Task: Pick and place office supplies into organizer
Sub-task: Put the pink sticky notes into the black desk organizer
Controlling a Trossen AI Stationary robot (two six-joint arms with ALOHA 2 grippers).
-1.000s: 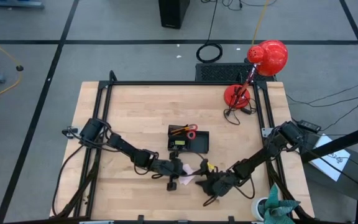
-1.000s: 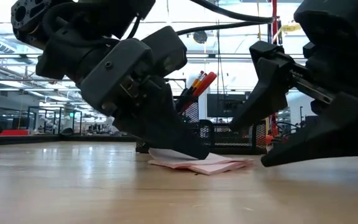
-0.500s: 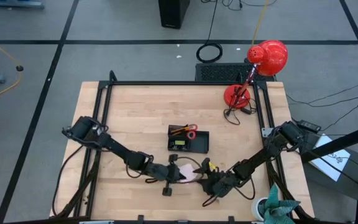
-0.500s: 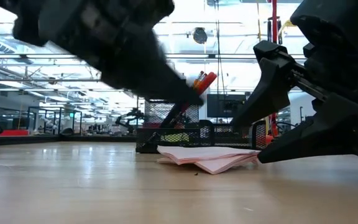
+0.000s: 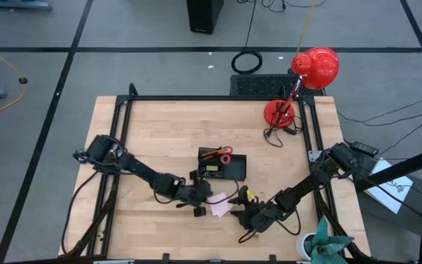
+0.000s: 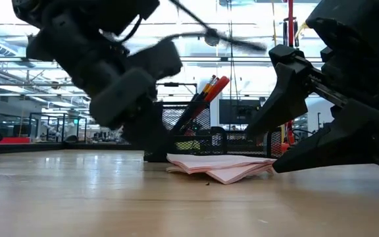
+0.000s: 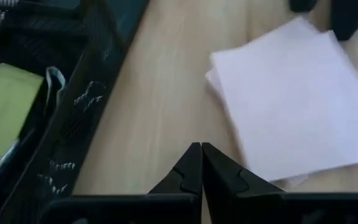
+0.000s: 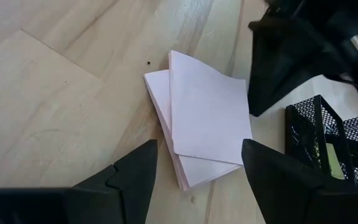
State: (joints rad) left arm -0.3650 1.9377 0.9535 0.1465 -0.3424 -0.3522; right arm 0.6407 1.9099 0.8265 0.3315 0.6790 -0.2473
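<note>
The pale pink sticky-note pad (image 5: pixel 220 207) lies flat on the wood, its top sheets skewed (image 8: pixel 207 124). The black mesh organizer (image 5: pixel 222 167) stands just beyond it, toward the far edge. It holds red-handled scissors and pencils upright (image 6: pixel 210 87) and a yellow item (image 7: pixel 8 112). My left gripper (image 5: pixel 201 198) is shut and hovers between organizer and pad (image 7: pixel 291 99), raised off the table (image 6: pixel 130 99). My right gripper (image 5: pixel 242 213) is open, low at the pad's right side, with one finger on either side of the pad's end (image 8: pixel 199 144). My right gripper comes at the pad slanting down, from its right side. In the low view its lower fingertip (image 6: pixel 278 164) stands at the pad's edge (image 6: pixel 265 162), and I cannot tell whether it touches. The pad lies flat on the table.
A red desk lamp (image 5: pixel 299 88) stands at the far right corner with its cord beside it. The black table frame (image 5: pixel 123 147) runs along the sides. A green thing (image 5: pixel 327 246) sits off the near right corner. Bare wood (image 5: pixel 160 125) lies left of and beyond the organizer.
My left gripper, which had its fingers down on the pad, has come off it and drawn back toward the organizer. The pad has slid a little toward my right gripper, and its lifted top sheets have settled flatter.
</note>
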